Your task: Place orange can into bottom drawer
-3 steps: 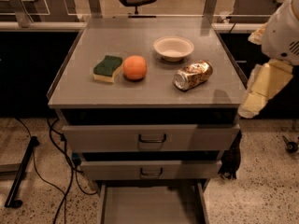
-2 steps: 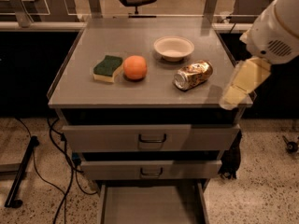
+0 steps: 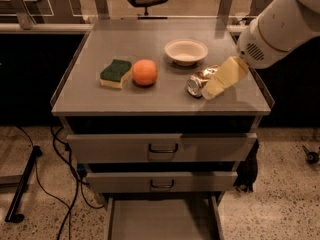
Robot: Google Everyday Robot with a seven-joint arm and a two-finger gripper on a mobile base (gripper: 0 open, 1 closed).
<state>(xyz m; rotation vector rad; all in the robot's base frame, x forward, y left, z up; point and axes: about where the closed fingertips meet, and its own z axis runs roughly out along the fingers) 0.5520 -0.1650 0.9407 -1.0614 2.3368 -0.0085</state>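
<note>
The orange can (image 3: pixel 198 81) lies on its side on the grey cabinet top (image 3: pixel 125 101), right of centre, silver end facing front-left. My gripper (image 3: pixel 214 87) reaches in from the upper right on a white arm (image 3: pixel 280 24); its pale yellow fingers (image 3: pixel 224 77) hang just over the can's right part and hide it. The bottom drawer (image 3: pixel 162 219) is pulled out at the cabinet's foot, a flat grey tray with nothing visible in it.
A round orange fruit (image 3: pixel 144 72) and a green-and-yellow sponge (image 3: pixel 115 73) sit left of the can. A white bowl (image 3: pixel 186 51) stands behind it. Two upper drawers (image 3: pixel 162 148) with dark loop handles are shut. Cables (image 3: pixel 67 184) run on the floor at left.
My arm has swung in from the cabinet's right edge toward the left, bringing the gripper over the can. The can and the other objects have not moved.
</note>
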